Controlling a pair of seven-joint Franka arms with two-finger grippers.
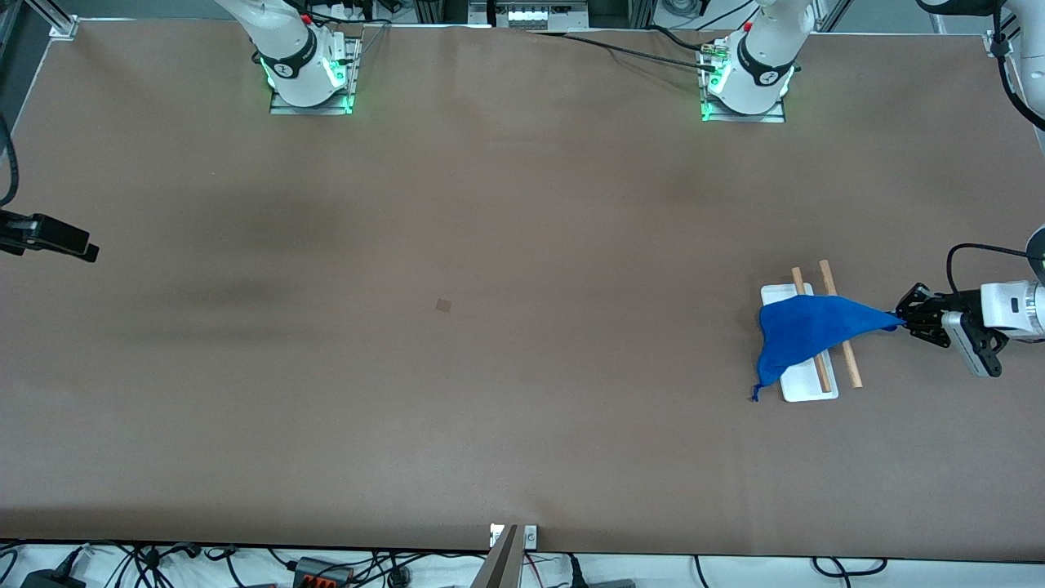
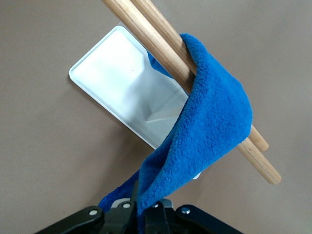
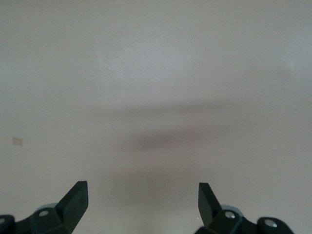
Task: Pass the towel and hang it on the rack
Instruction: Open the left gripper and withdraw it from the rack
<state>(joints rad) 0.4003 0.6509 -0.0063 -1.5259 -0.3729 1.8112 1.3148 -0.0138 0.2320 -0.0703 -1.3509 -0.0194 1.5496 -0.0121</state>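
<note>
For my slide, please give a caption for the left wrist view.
Left gripper shut on the blue towel, draped over the rack's two wooden rods.

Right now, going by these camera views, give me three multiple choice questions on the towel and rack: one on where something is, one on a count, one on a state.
1. Where is the towel?
A. Draped over the rack's rods
B. Flat on the table by the right arm's base
C. Folded in the tray

2. How many wooden rods does the rack carry?
A. One
B. Two
C. Four

3. What is the left end effector doing?
A. Hanging open over bare table
B. Shut on the towel
C. Clamping a rod

Answers: 1 A, the cloth lies across both rods. 2 B, two parallel rods show. 3 B, a towel corner sits pinched between its fingers.
</note>
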